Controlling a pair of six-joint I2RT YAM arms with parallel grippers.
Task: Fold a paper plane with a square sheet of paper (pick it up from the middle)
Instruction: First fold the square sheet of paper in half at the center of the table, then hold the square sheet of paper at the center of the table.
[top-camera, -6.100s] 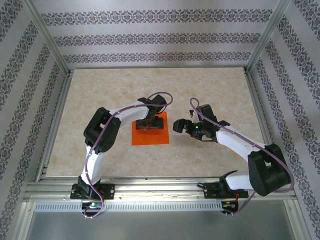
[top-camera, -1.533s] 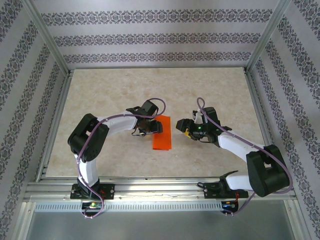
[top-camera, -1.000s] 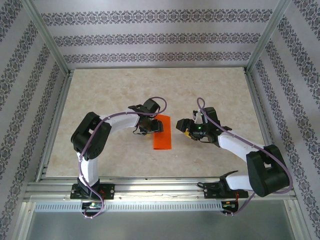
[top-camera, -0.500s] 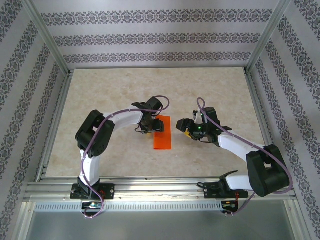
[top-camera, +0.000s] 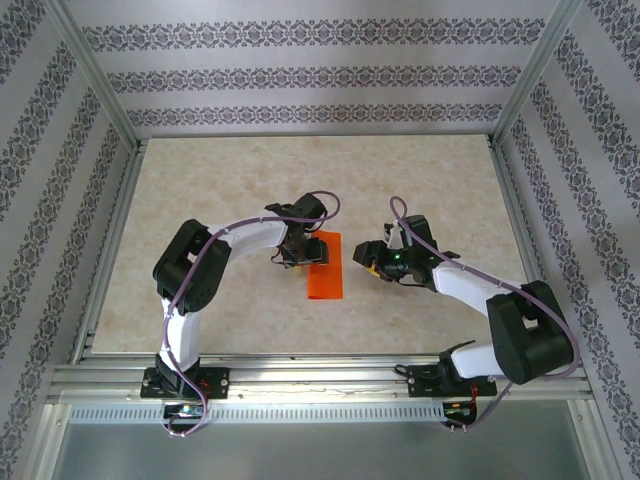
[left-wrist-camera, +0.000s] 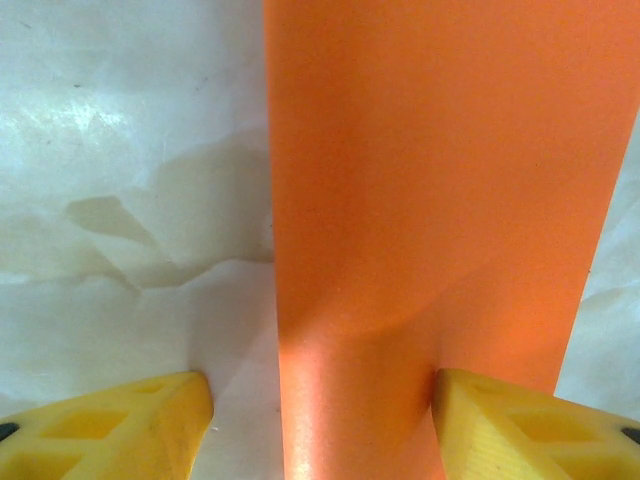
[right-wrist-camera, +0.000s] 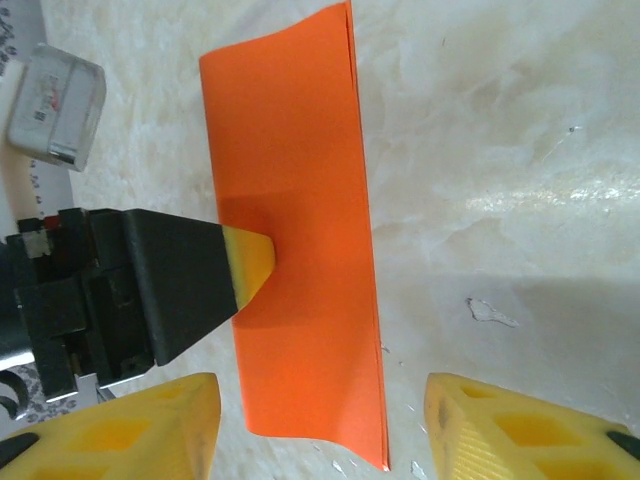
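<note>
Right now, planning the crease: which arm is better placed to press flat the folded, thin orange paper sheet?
Left. The left gripper hangs right over the folded orange paper sheet, one yellow fingertip on it. The right gripper stands open off to its side.

light: bright, even | glare: sheen on table (right-wrist-camera: 580, 190) | shadows: soft | focus: wrist close-ups slightly soft

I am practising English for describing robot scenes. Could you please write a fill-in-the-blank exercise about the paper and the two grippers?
The folded paper is ____ in colour.
The yellow fingertip on the paper belongs to the ____ gripper.
The right gripper is beside the paper with jaws ____.
Missing words: orange, left, open.
</note>
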